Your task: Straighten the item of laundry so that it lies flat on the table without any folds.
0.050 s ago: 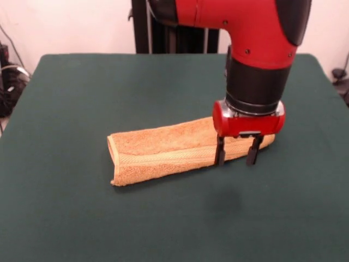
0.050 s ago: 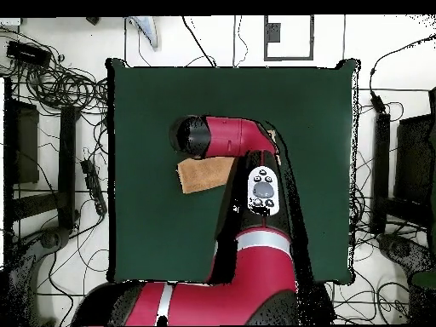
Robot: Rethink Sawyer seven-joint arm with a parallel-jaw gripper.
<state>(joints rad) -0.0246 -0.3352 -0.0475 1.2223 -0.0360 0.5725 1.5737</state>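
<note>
The item of laundry [image 1: 163,146] is an orange-tan terry towel folded into a long narrow strip on the green table [image 1: 82,98], with a woven band along its near edge. My gripper [image 1: 237,159] hangs over the strip's right end, open, its two black fingers [image 1: 220,151] spread apart at the towel's near edge. I cannot tell whether the tips touch the cloth. In the overhead view only the towel's left end [image 2: 203,174] shows beside the red arm; the gripper itself is hidden under the arm there.
The arm's red and black wrist [image 1: 256,82] stands above the towel's right end. Cables and black equipment [image 2: 51,102] lie on the floor round the table [image 2: 153,230].
</note>
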